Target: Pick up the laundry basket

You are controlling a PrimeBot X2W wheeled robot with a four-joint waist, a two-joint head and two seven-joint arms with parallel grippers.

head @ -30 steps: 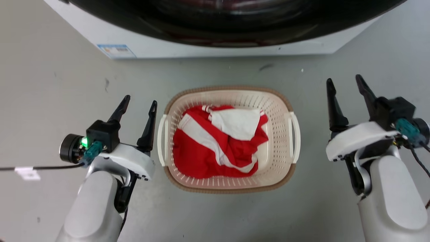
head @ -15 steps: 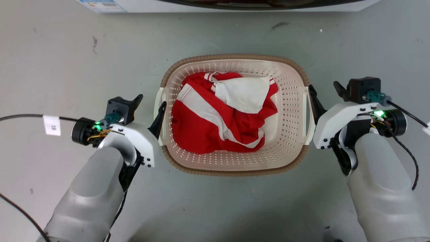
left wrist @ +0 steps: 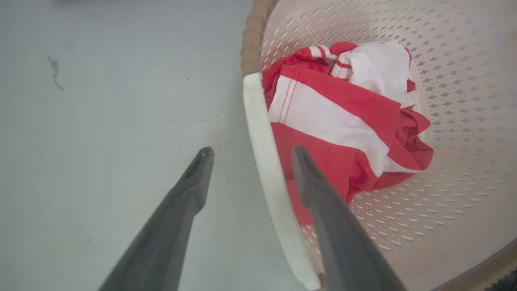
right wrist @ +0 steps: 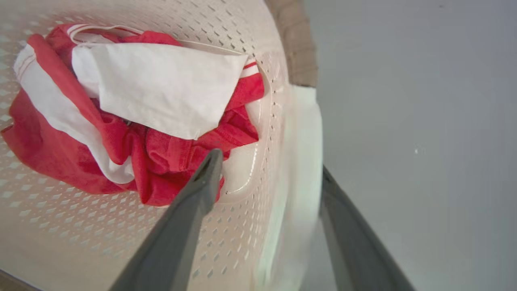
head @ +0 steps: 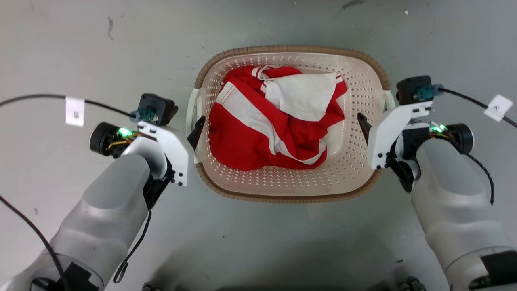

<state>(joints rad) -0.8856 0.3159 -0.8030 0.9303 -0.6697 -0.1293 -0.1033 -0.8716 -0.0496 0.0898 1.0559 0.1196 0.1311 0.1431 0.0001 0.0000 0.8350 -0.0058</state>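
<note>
Basket: the laundry basket (head: pixel 282 184) is seen standing on the grey floor (head: pixel 80 48), in the upper middle of the head view, between the two arms. Its walls are cream and perforated, and its rim is brown with a braided look.
Contents: a crumpled red and white garment (head: pixel 274 133) is held inside, lying toward the far and left part of the bottom.
Left gripper: the left gripper (left wrist: pixel 252 149) is spread wide and is set astride the basket's left handle (left wrist: pixel 262 161). One finger is placed outside over the floor, the other inside above the red cloth. Nothing is clamped; a gap is seen between the outer finger and the handle.
Right gripper: the right gripper (right wrist: pixel 270 161) is likewise spread apart and set astride the right handle (right wrist: pixel 301 161), which is blurred in the wrist view. One finger is placed inside the basket near the garment, the other outside over the floor. The handle is not pinched.
Cables: a black cable with a white tag (head: pixel 75 111) is seen running from the left wrist, and another tagged cable (head: pixel 500 107) from the right wrist.
</note>
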